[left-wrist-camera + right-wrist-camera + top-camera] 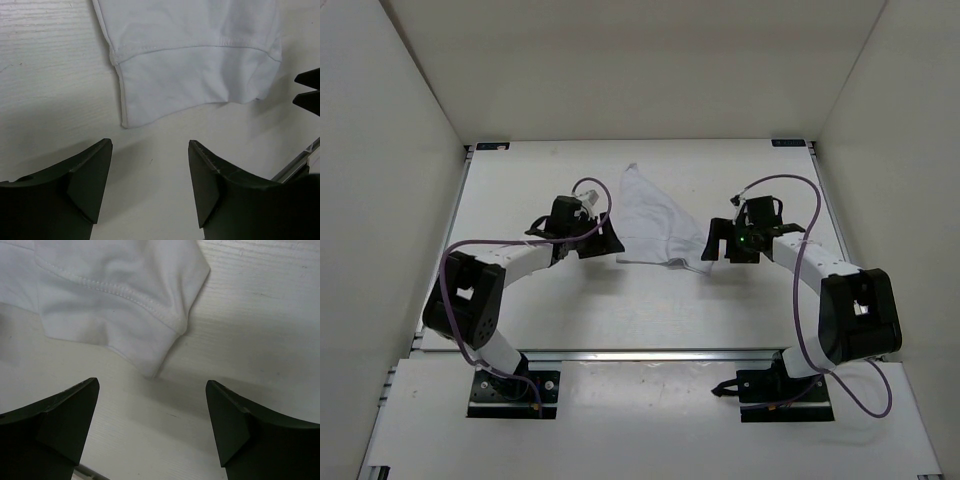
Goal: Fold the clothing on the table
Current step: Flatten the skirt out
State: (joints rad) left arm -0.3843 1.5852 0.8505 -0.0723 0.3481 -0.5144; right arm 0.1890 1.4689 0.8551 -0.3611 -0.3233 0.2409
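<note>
OK, left side first: the left gripper (pixel 608 240) sits low over the table (pixel 570 310), fingers apart with nothing between them, pointing at the near-left corner of the clothing (pixel 650 222). The left wrist view shows a hemmed edge and a corner lying flat just ahead of the fingertips, not touched.

Middle: the clothing lies on the table between the two grippers. It is spread in a rough triangle, narrow at the far side and wider at the near edge, with some wrinkles.

Right: the right gripper (pixel 717 245) is also low, fingers wide apart and empty, just beside the near-right corner. The right wrist view shows a stitched seam and a rumpled tip right ahead of the fingers.

Handling, my guess: thin, light, limp cloth with no stiffness. It will probably drape and sag once lifted and may drag or bunch on the smooth table. Not fragile.

The best holds look like the two near corners at the hems, where doubled stitched fabric gives more to pinch. Pinch low against the table, or a single layer slips out. Lifting both corners evenly should keep the fold square.
</note>
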